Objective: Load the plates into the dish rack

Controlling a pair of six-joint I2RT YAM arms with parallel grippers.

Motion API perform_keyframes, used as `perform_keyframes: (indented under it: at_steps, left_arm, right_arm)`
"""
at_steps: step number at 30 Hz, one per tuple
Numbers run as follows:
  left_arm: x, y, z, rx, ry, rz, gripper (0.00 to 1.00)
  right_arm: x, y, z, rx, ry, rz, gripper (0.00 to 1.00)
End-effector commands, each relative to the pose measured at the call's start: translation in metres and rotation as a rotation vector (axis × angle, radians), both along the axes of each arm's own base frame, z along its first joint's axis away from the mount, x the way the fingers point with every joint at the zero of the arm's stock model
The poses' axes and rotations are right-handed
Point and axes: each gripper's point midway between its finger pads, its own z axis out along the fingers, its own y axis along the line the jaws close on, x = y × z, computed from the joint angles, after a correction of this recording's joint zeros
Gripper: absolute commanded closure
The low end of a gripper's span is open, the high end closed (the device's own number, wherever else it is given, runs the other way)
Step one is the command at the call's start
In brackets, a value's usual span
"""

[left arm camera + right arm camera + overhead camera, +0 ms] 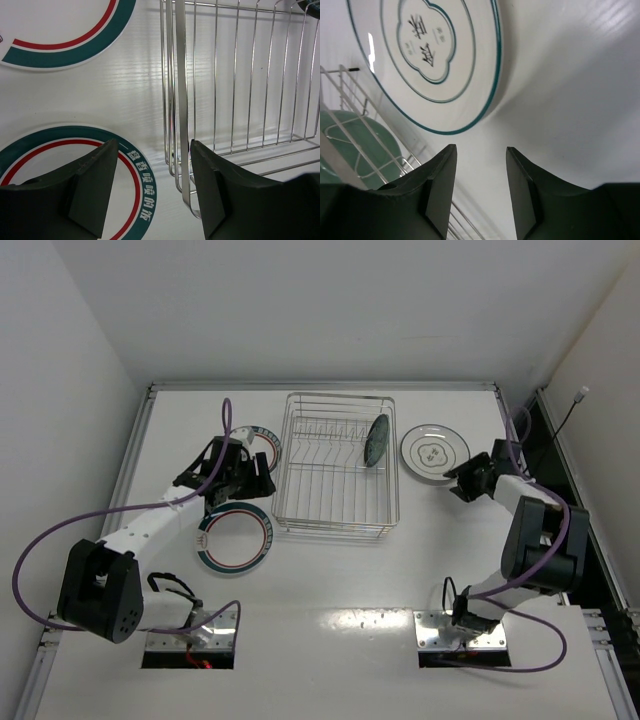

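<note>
One small teal-blue patterned plate stands in the silver wire dish rack. Three lie outside it (two green-and-red ringed plates left, one dark-rimmed white plate right). The left gripper and right gripper hang empty, fingers spread.

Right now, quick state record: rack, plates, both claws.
rack: dish rack, one plate loaded
loaded: teal plate, on edge among the prongs, right side
left of rack: near ringed plate and far ringed plate, both lying flat
right of rack: dark-rimmed plate, lying flat
left claw: open, empty, between near ringed plate and dish rack
right claw: open, empty, beside dark-rimmed plate
left to load: three plates
</note>
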Motion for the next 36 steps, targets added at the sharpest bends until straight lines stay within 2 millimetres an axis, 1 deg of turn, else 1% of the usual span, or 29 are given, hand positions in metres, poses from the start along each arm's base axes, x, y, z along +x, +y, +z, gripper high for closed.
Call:
perform_keyframes:
  at_steps: [1,2,3,4,5,10,11,12,13,14,15,17,18,19,20,21,22,23,24,25,26,28,29,30,31,32,33,34,36]
  left_arm:
    - [0.01,-0.007,0.017,-0.015,-0.051,-0.022,0.43]
    - [0.01,-0.007,0.017,-0.015,-0.051,-0.022,0.43]
    - [0.01,-0.007,0.017,-0.015,-0.051,-0.022,0.43]
    - [0.01,-0.007,0.017,-0.015,-0.051,-0.022,0.43]
    - [0.01,-0.007,0.017,-0.015,-0.051,-0.022,0.43]
    - [0.01,-0.007,0.014,-0.011,-0.043,-0.022,0.43]
    - [0.01,-0.007,0.014,-0.011,-0.043,-0.022,0.43]
    - [0.01,-0.007,0.014,-0.011,-0.043,-0.022,0.43]
    - [0.01,-0.007,0.014,-0.011,-0.043,-0.022,0.43]
    - [0.01,-0.007,0.014,-0.011,-0.043,-0.022,0.43]
    - [0.01,-0.007,0.014,-0.011,-0.043,-0.022,0.43]
    - [0.011,-0.007,0.01,-0.008,-0.034,-0.022,0.43]
    - [0.011,-0.007,0.01,-0.008,-0.034,-0.022,0.43]
    - [0.011,-0.007,0.01,-0.008,-0.034,-0.022,0.43]
    - [0.011,-0.007,0.01,-0.008,-0.034,-0.022,0.43]
    - [0.011,-0.007,0.01,-0.008,-0.034,-0.022,0.43]
    - [0.009,-0.007,0.009,-0.005,-0.025,-0.022,0.43]
    - [0.009,-0.007,0.009,-0.005,-0.025,-0.022,0.43]
    - [0.009,-0.007,0.009,-0.005,-0.025,-0.022,0.43]
    - [0.009,-0.007,0.009,-0.005,-0.025,-0.022,0.43]
    - [0.009,-0.007,0.009,-0.005,-0.025,-0.022,0.43]
    - [0.008,-0.008,0.009,-0.011,-0.023,-0.029,0.43]
    - [0.007,-0.01,0.009,-0.017,-0.021,-0.036,0.43]
    - [0.007,-0.009,0.012,-0.02,-0.03,-0.036,0.43]
    - [0.007,-0.009,0.013,-0.02,-0.03,-0.036,0.43]
    - [0.007,-0.009,0.013,-0.02,-0.03,-0.036,0.43]
    - [0.007,-0.009,0.016,-0.023,-0.038,-0.036,0.43]
    - [0.008,-0.008,0.015,-0.016,-0.041,-0.028,0.43]
    - [0.008,-0.008,0.019,-0.02,-0.051,-0.028,0.43]
  right_arm:
    - [0.025,-0.01,0.023,-0.038,-0.106,-0.035,0.59]
    - [0.024,-0.01,0.014,-0.029,-0.071,-0.035,0.59]
    - [0.026,-0.01,0.01,-0.025,-0.056,-0.035,0.57]
    - [0.035,-0.011,0.014,-0.019,-0.068,-0.028,0.57]
    - [0.033,-0.011,0.007,-0.01,-0.034,-0.028,0.57]
    - [0.047,-0.012,-0.016,0.018,0.023,-0.02,0.57]
    - [0.044,-0.012,-0.022,0.023,0.042,-0.02,0.55]
    - [0.049,-0.013,-0.018,0.02,0.031,-0.02,0.55]
    - [0.05,-0.014,-0.02,0.016,0.035,-0.013,0.55]
    - [0.046,-0.014,-0.029,0.017,0.066,-0.018,0.55]
    - [0.053,-0.016,-0.026,0.013,0.055,-0.018,0.61]
    - [0.049,-0.011,-0.034,0.021,0.083,-0.009,0.69]
    - [0.05,-0.011,-0.038,0.024,0.094,-0.009,0.81]
    - [0.05,-0.007,-0.038,0.024,0.095,0.0,0.88]
    - [0.051,-0.01,-0.041,0.01,0.1,0.004,0.95]
    - [0.049,-0.012,-0.041,-0.005,0.118,0.01,1.0]
    - [0.046,-0.009,-0.043,-0.017,0.133,0.022,1.0]
    - [0.048,-0.012,-0.038,-0.034,0.12,0.013,1.0]
    - [0.044,-0.015,-0.034,-0.058,0.129,0.019,1.0]
    - [0.043,-0.019,-0.016,-0.118,0.1,0.019,1.0]
    - [0.042,-0.02,-0.005,-0.153,0.085,0.02,1.0]
    - [0.033,-0.026,0.016,-0.227,0.078,0.006,1.0]
    - [0.033,-0.025,0.045,-0.258,0.011,-0.003,1.0]
    - [0.03,-0.028,0.059,-0.288,-0.012,-0.008,1.0]
    - [0.022,-0.029,0.067,-0.322,-0.001,-0.021,1.0]
    - [0.025,-0.026,0.089,-0.364,-0.042,-0.005,1.0]
    - [0.022,-0.026,0.116,-0.398,-0.095,-0.013,1.0]
    - [0.019,-0.03,0.131,-0.446,-0.111,-0.033,1.0]
    - [0.017,-0.021,0.165,-0.508,-0.167,-0.009,1.0]
